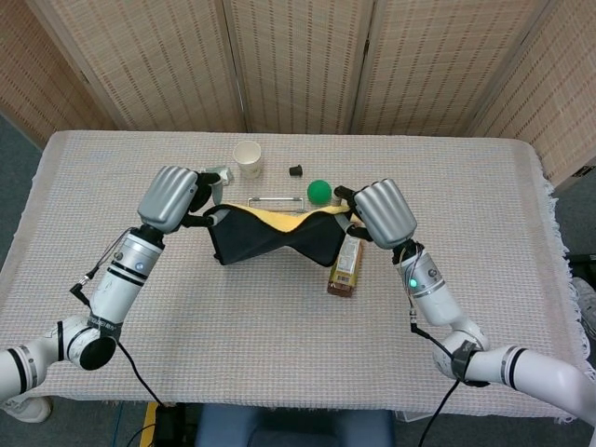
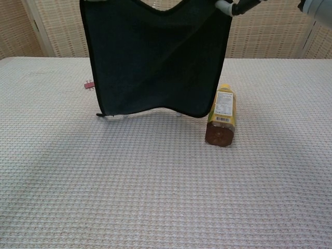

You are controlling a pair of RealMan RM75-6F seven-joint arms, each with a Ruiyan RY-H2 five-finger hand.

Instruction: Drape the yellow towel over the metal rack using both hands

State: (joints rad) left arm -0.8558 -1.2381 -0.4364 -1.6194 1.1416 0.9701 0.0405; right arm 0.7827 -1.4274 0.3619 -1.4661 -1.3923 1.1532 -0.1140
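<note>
The towel [image 1: 275, 235] hangs stretched between my two hands, its dark underside toward me and a strip of yellow showing along its top edge. In the chest view the towel [image 2: 155, 57] is a dark sheet lifted off the table, its lower edge just above the cloth. My left hand [image 1: 173, 197] grips the towel's left top corner. My right hand [image 1: 383, 212] grips the right top corner; only a fingertip of it [image 2: 226, 6] shows in the chest view. The metal rack [image 1: 272, 200] stands just behind the towel, mostly hidden by it.
A yellow bottle [image 1: 346, 264] lies on its side under the towel's right edge. Behind the rack sit a green ball [image 1: 319, 192], a white cup [image 1: 247, 158], a small black cap [image 1: 296, 170] and a small packet [image 1: 222, 173]. A pink clip [image 2: 89, 84] lies left.
</note>
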